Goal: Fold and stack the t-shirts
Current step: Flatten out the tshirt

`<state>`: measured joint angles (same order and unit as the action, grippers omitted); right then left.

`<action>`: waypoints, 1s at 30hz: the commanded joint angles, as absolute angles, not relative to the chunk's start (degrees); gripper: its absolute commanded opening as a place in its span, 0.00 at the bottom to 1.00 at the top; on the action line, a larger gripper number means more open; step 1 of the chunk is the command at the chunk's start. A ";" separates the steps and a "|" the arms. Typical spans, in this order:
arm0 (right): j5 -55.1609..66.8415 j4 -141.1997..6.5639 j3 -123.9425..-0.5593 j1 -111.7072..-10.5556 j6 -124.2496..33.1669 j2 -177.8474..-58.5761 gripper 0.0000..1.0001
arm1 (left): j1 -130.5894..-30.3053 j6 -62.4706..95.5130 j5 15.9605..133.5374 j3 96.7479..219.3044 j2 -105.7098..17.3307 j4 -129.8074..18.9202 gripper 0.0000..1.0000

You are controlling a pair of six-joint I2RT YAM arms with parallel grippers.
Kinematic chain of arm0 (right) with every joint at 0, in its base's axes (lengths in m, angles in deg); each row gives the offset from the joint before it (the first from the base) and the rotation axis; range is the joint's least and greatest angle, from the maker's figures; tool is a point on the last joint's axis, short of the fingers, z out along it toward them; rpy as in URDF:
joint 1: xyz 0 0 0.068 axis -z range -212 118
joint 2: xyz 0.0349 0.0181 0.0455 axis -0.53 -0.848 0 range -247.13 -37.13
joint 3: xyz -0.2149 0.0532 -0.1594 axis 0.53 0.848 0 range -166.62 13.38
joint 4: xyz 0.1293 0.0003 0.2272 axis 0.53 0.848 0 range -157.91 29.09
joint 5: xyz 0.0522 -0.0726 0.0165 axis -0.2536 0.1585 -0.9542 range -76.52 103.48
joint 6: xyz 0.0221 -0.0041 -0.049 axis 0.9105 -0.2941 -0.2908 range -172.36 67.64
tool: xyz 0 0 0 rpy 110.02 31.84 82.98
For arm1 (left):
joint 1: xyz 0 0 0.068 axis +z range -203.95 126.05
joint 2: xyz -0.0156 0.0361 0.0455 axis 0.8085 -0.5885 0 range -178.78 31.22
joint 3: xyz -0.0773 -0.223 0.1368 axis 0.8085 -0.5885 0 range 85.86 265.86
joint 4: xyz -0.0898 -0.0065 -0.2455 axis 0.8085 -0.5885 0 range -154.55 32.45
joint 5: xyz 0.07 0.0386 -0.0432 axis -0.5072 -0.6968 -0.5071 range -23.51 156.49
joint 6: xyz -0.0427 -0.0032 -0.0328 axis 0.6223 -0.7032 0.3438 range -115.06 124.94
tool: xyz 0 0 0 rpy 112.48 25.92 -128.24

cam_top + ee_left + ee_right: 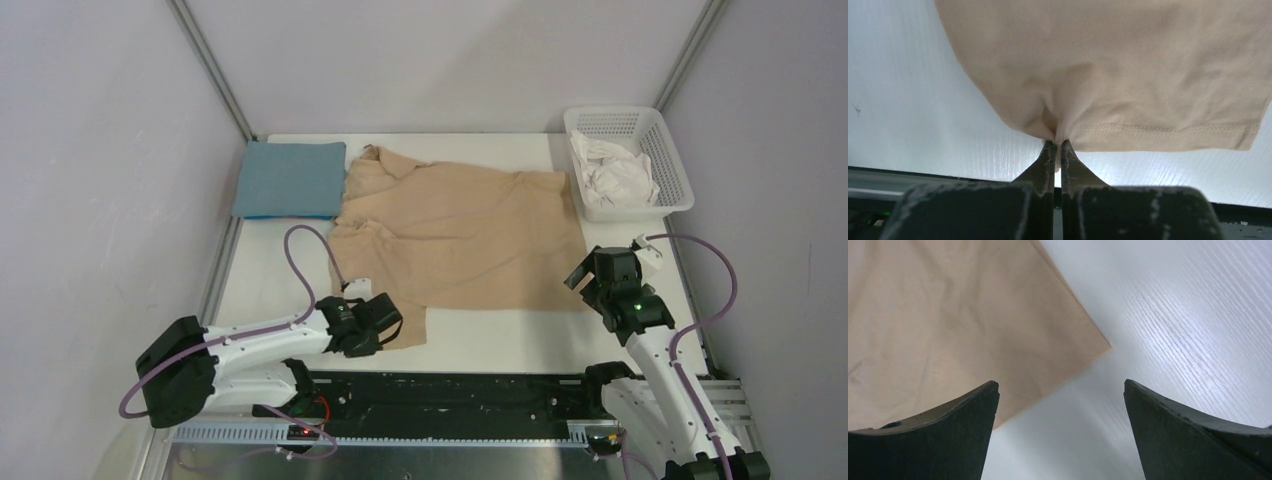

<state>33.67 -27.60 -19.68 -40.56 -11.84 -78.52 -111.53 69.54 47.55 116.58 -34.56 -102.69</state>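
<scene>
My left gripper pinched the tan t-shirt at its hem, my right gripper spread above its near corner, which I judged needed gripping before folding.

Tan tee spread flat; teal tee folded, far L.

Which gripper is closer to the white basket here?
Right. The right gripper hangs open over the tan shirt at its near right corner, just on the near side of the basket. The left gripper is far off to the left, shut on that shirt's hem.
</scene>
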 commanded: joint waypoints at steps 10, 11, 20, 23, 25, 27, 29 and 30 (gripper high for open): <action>30.37 -26.21 -18.70 -32.65 -9.05 -85.79 0.92 | -111.26 68.92 30.42 114.36 -23.29 -99.64 0.00; 28.89 -26.54 -18.65 -32.55 -9.63 -86.60 0.90 | -111.30 68.75 30.30 114.16 -22.73 -99.47 0.00; 29.53 -28.95 -18.61 -32.53 -10.39 -95.47 0.75 | -111.30 68.94 29.62 112.95 -22.46 -98.02 0.00; 29.02 -31.64 -18.61 -32.52 -10.74 -98.37 0.72 | -111.27 68.51 29.66 112.73 -22.99 -97.52 0.00; 27.94 -33.03 -18.61 -32.53 -11.14 -100.05 0.67 | -111.25 68.18 29.52 112.61 -23.46 -97.37 0.00; 26.91 -33.74 -18.57 -32.53 -11.10 -101.36 0.63 | -111.25 68.16 29.63 112.48 -23.92 -97.23 0.00; 26.61 -34.07 -18.53 -32.53 -11.07 -102.18 0.59 | -111.25 68.18 29.73 112.42 -24.10 -97.17 0.00; 26.69 -34.11 -18.46 -32.53 -11.01 -102.31 0.58 | -111.30 68.28 29.74 112.36 -24.14 -97.14 0.00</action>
<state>27.44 -31.49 -18.47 -32.63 -10.77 -101.36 -111.42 68.80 32.80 112.84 -23.94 -98.50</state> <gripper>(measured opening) 0.603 0.021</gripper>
